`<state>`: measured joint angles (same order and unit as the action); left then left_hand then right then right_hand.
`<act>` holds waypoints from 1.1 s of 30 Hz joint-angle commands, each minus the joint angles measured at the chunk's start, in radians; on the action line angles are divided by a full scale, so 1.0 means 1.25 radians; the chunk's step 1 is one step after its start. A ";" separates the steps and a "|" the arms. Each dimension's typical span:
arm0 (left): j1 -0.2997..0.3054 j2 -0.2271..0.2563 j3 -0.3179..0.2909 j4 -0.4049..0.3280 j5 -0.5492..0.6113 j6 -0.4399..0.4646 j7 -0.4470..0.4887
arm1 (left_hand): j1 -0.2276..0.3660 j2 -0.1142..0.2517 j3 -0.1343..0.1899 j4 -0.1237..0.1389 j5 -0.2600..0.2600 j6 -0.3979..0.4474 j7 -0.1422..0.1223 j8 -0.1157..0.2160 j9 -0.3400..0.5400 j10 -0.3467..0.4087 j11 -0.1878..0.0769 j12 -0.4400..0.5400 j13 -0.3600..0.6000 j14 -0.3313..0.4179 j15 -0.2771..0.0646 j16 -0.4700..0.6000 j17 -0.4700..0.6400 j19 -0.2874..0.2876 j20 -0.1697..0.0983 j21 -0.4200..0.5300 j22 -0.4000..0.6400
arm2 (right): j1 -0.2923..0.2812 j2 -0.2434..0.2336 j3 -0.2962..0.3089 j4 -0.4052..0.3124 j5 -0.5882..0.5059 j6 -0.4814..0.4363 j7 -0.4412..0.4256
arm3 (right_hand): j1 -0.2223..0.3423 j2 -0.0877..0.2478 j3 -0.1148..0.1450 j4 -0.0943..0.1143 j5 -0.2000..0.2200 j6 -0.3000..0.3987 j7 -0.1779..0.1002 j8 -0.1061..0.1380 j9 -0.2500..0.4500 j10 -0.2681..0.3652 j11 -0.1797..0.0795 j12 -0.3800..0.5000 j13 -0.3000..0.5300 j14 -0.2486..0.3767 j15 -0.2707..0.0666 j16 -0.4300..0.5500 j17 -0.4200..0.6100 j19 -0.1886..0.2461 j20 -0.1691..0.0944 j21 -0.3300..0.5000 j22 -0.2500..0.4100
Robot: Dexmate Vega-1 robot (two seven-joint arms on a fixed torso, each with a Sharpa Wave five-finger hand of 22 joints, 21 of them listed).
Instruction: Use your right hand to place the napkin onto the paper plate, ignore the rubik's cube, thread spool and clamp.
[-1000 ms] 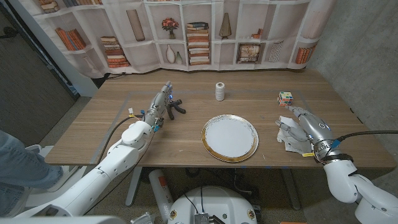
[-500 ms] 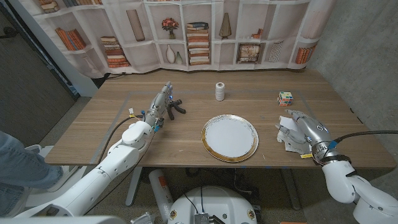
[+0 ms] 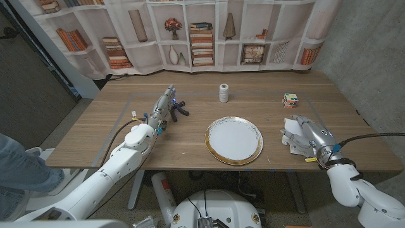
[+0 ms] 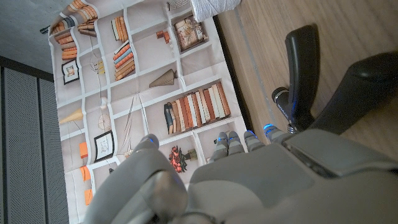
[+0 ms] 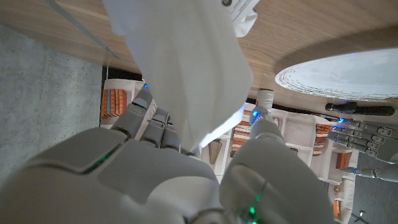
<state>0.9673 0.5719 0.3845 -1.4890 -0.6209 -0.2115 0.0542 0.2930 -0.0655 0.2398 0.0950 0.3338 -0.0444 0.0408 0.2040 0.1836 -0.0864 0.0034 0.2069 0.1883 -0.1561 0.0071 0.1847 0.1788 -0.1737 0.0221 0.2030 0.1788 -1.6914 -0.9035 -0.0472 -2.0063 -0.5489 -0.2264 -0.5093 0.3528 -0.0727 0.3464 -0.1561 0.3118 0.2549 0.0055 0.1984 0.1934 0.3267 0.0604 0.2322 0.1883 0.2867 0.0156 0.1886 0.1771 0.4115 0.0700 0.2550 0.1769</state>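
Right hand [image 3: 308,134] sits over the napkin [image 3: 292,140] at the right side of the tabletop [image 3: 114,136], covering most of it in the head view; only white edges show around the hand toward the plate side and near edge. Right wrist view shows the napkin [image 5: 186,68] as a white sheet between the fingers [image 5: 148,118] and the thumb, fingers not closed on it, so the hand doesn't grip the napkin. Can't tell if the napkin is lifted or touching the wood. Napkin shape mostly hidden, its long axis is hard to call; in the wrist view the sheet runs away from the palm toward the tabletop, one corner pointing at the palm.

Paper plate [image 3: 233,140] with gold rim lies at mid tabletop, apart from the napkin, bare. Its rim [image 5: 348,74] shows partly, cut off at the frame edge, in the right wrist view.

Left hand [image 3: 163,106] is at the left side of the tabletop, fingers stretched out and close together, right by the black clamp [image 3: 179,110]; contact unclear. In the left wrist view the clamp handles [image 4: 301,68] lie to the right of the fingers, nothing held.

Thread spool [image 3: 223,93] stands upright at the far middle, rubik's cube [image 3: 291,99] at the far right, beyond the right hand
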 commanded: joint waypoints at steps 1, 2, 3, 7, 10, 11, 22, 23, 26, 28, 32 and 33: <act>-0.011 -0.006 0.006 0.015 -0.002 0.006 -0.006 | 0.005 0.008 -0.005 0.000 0.002 0.002 0.000 -0.002 0.004 -0.003 -0.007 -0.001 0.001 -0.009 -0.002 -0.002 0.002 -0.011 0.004 0.001 0.005 | -0.001 -0.010 -0.021 0.001 0.024 -0.038 -0.009 | 0.018 -0.006 0.004 -0.006 0.008 0.002 0.009 0.002 0.001 0.003 0.017 0.000 0.004 0.012 0.020 0.004 0.002 0.016 0.008 -0.003 0.000; -0.012 -0.006 0.006 0.016 -0.002 0.006 -0.007 | 0.005 0.008 -0.005 0.000 0.002 0.002 0.000 -0.002 0.004 -0.004 -0.007 -0.002 0.001 -0.009 -0.002 -0.002 0.002 -0.011 0.004 0.001 0.005 | 0.000 -0.011 -0.024 0.001 0.026 -0.041 -0.008 | 0.020 -0.007 0.004 -0.006 0.008 0.002 0.010 0.002 0.001 0.003 0.017 -0.001 0.004 0.014 0.022 0.005 0.002 0.019 0.011 -0.003 0.000; -0.013 -0.006 0.006 0.017 -0.003 0.007 -0.008 | 0.005 0.008 -0.005 0.000 0.002 0.002 0.000 -0.003 0.004 -0.004 -0.007 -0.002 0.001 -0.010 -0.002 -0.002 0.002 -0.011 0.004 0.001 0.005 | 0.001 -0.013 -0.027 0.001 0.027 -0.044 -0.008 | 0.022 -0.007 0.004 -0.006 0.008 0.002 0.010 0.002 0.001 0.002 0.016 -0.001 0.004 0.015 0.023 0.005 0.001 0.020 0.012 -0.003 0.000; -0.014 -0.005 0.006 0.020 -0.005 0.009 -0.011 | 0.005 0.008 -0.006 0.000 0.002 0.002 -0.001 -0.003 0.005 -0.004 -0.007 -0.002 0.002 -0.010 -0.002 -0.002 0.002 -0.011 0.012 0.001 0.005 | 0.007 -0.018 -0.037 0.001 0.035 -0.056 -0.005 | 0.029 -0.009 0.005 -0.007 0.010 -0.001 0.006 0.001 0.001 -0.001 0.016 -0.003 0.004 0.017 0.024 0.004 0.001 0.028 0.018 -0.003 0.000; -0.016 -0.004 0.006 0.021 -0.005 0.010 -0.012 | 0.006 0.008 -0.006 0.000 0.002 0.003 -0.002 -0.002 0.005 -0.004 -0.008 -0.001 0.002 -0.009 -0.001 -0.001 0.002 -0.011 0.014 0.001 0.005 | 0.013 -0.020 -0.044 0.003 0.043 -0.062 -0.008 | 0.034 -0.011 0.007 -0.007 0.011 -0.002 0.003 0.001 0.001 -0.003 0.013 -0.004 0.004 0.018 0.024 0.003 0.001 0.038 0.028 -0.002 0.000; -0.016 -0.004 0.006 0.021 -0.005 0.010 -0.012 | 0.006 0.009 -0.006 0.000 0.002 0.002 -0.001 -0.003 0.005 -0.004 -0.008 -0.001 0.002 -0.009 -0.002 -0.001 0.002 -0.011 0.014 0.001 0.005 | 0.014 -0.020 -0.046 0.003 0.045 -0.065 -0.008 | 0.036 -0.011 0.007 -0.007 0.012 -0.002 0.002 0.001 0.001 -0.003 0.015 -0.004 0.004 0.019 0.024 0.003 0.001 0.041 0.032 -0.001 -0.001; -0.017 0.000 0.004 0.018 -0.006 0.016 -0.011 | 0.006 0.009 -0.008 0.000 0.002 0.004 0.000 -0.002 0.005 -0.003 -0.007 -0.001 0.002 -0.009 -0.001 0.000 0.002 -0.014 0.007 0.000 0.005 | 0.023 -0.033 -0.064 0.003 0.069 -0.093 -0.013 | 0.046 -0.015 0.009 -0.007 0.014 -0.007 -0.006 -0.001 0.001 -0.004 0.010 -0.005 0.004 0.021 0.025 0.002 0.002 0.048 0.050 -0.005 -0.001; -0.017 0.001 0.005 0.018 -0.005 0.016 -0.012 | 0.006 0.009 -0.008 0.000 0.002 0.004 0.000 -0.002 0.005 -0.003 -0.007 -0.001 0.002 -0.009 -0.001 0.000 0.002 -0.014 0.007 0.000 0.005 | 0.022 -0.034 -0.065 0.002 0.071 -0.095 -0.014 | 0.047 -0.015 0.009 -0.007 0.014 -0.007 -0.006 0.000 0.002 -0.004 0.009 -0.005 0.004 0.022 0.026 0.002 0.002 0.048 0.051 -0.006 -0.001; -0.017 0.001 0.005 0.018 -0.006 0.017 -0.012 | 0.006 0.010 -0.009 0.000 0.001 0.004 0.001 -0.002 0.005 -0.003 -0.008 -0.001 0.002 -0.009 -0.001 0.000 0.003 -0.014 0.008 0.001 0.005 | 0.022 -0.037 -0.069 0.001 0.076 -0.104 -0.017 | 0.049 -0.016 0.009 -0.006 0.015 -0.008 -0.009 -0.001 0.002 -0.005 0.008 -0.005 0.004 0.024 0.030 0.002 0.002 0.049 0.053 -0.007 -0.001; -0.017 0.001 0.005 0.018 -0.005 0.017 -0.012 | 0.006 0.010 -0.009 0.000 0.001 0.004 0.000 -0.002 0.005 -0.003 -0.007 -0.001 0.002 -0.008 -0.001 0.000 0.003 -0.014 0.010 0.001 0.005 | 0.022 -0.038 -0.071 -0.001 0.080 -0.111 -0.020 | 0.050 -0.016 0.009 -0.006 0.015 -0.009 -0.011 -0.001 0.002 -0.005 0.007 -0.005 0.004 0.024 0.031 0.002 0.002 0.048 0.054 -0.008 -0.001; -0.018 0.001 0.005 0.019 -0.006 0.016 -0.013 | 0.006 0.010 -0.010 0.000 0.001 0.004 0.000 -0.002 0.005 -0.003 -0.008 -0.001 0.002 -0.007 -0.001 0.001 0.003 -0.014 0.010 0.001 0.005 | 0.023 -0.042 -0.076 0.000 0.090 -0.115 -0.022 | 0.053 -0.016 0.010 -0.006 0.015 -0.009 -0.017 -0.001 0.002 -0.006 0.004 -0.006 0.004 0.025 0.033 0.002 0.002 0.053 0.058 -0.008 -0.001; -0.018 0.001 0.006 0.019 -0.005 0.017 -0.013 | 0.006 0.010 -0.010 0.000 0.001 0.005 0.000 -0.002 0.005 -0.003 -0.008 -0.001 0.002 -0.008 0.000 0.001 0.003 -0.013 0.010 0.001 0.005 | 0.024 -0.042 -0.078 0.000 0.092 -0.118 -0.023 | 0.054 -0.017 0.010 -0.006 0.015 -0.010 -0.018 -0.001 0.002 -0.006 0.003 -0.006 0.004 0.025 0.033 0.002 0.002 0.055 0.060 -0.007 -0.001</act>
<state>0.9470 0.5716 0.3905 -1.4669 -0.6266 -0.1928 0.0402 0.2982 -0.0602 0.2328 0.0938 0.3338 -0.0445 0.0408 0.2040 0.1836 -0.0918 -0.0019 0.2069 0.1883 -0.1604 0.0029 0.1849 0.1788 -0.1738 0.0322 0.2030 0.1841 -1.6662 -0.9445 -0.1259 -2.0033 -0.4647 -0.3422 -0.5284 0.4073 -0.0957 0.3546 -0.1643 0.3271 0.2392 -0.0075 0.1984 0.1931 0.3212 0.0717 0.2281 0.1882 0.3146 0.0501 0.1887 0.1771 0.4748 0.1332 0.2473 0.1769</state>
